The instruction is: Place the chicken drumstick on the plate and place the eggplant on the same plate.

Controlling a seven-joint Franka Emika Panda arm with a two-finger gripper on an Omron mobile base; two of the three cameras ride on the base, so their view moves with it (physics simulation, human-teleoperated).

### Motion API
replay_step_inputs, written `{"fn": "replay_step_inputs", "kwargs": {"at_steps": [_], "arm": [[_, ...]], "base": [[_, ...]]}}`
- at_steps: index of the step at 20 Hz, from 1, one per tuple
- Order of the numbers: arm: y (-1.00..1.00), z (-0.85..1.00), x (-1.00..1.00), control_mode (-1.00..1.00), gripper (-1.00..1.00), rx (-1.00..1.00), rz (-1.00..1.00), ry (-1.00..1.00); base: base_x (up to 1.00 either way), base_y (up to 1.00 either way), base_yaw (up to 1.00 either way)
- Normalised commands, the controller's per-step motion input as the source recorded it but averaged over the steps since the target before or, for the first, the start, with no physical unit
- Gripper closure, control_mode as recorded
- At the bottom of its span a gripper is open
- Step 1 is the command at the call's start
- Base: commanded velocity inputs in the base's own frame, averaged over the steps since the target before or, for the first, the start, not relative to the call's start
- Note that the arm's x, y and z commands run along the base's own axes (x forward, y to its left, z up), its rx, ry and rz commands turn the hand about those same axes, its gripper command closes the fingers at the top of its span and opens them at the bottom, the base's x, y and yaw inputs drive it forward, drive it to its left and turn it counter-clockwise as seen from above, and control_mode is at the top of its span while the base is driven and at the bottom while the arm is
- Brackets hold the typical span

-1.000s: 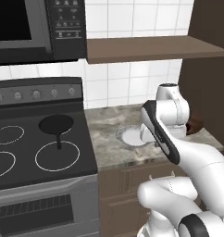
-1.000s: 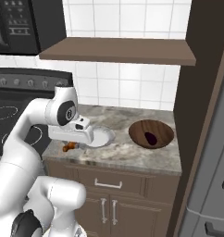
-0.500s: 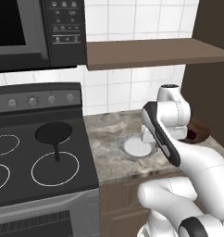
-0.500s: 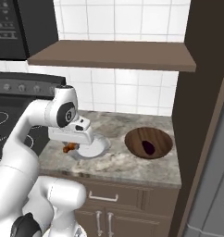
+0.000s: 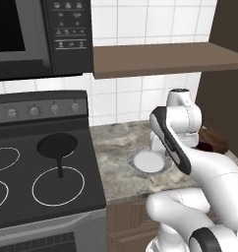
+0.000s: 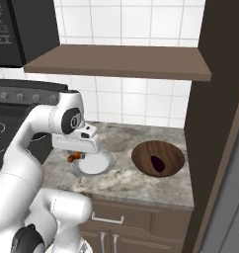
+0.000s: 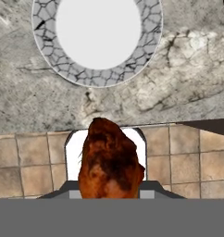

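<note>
My gripper (image 6: 77,152) is shut on the chicken drumstick (image 6: 72,158), an orange-brown piece with a darker end. In the hand view the drumstick (image 7: 109,161) hangs over the counter's front edge, short of the plate (image 7: 132,69). The plate (image 6: 107,161) is a shallow round dish with a white centre and a grey cracked rim, and it lies bare on the counter. From the left base view my forearm covers the right side of the plate (image 5: 145,162). The dark purple eggplant (image 6: 157,163) rests inside the brown wooden bowl (image 6: 141,154) to the plate's right.
A black frying pan (image 5: 57,145) sits on the stove (image 5: 22,197) left of the counter. A brown shelf (image 6: 116,60) hangs above the counter, with a microwave (image 5: 37,34) over the stove. A tall dark cabinet wall (image 6: 215,123) bounds the counter on the right.
The whole picture has slid slightly downward in both base views, so the cameras moved. The gripper still holds the drumstick beside the plate's near left edge.
</note>
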Motion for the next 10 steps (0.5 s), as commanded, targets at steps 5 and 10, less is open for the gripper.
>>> {"fn": "replay_step_inputs", "kwargs": {"at_steps": [5, 10], "arm": [[-0.07, -0.19, 0.44, -1.00, 1.00, 0.00, 0.00, 0.00], [0.00, -0.54, 0.75, -1.00, 1.00, 0.00, 0.00, 0.00]], "base": [[0.25, -0.07, 0.01], [0.00, 0.00, 0.00]]}}
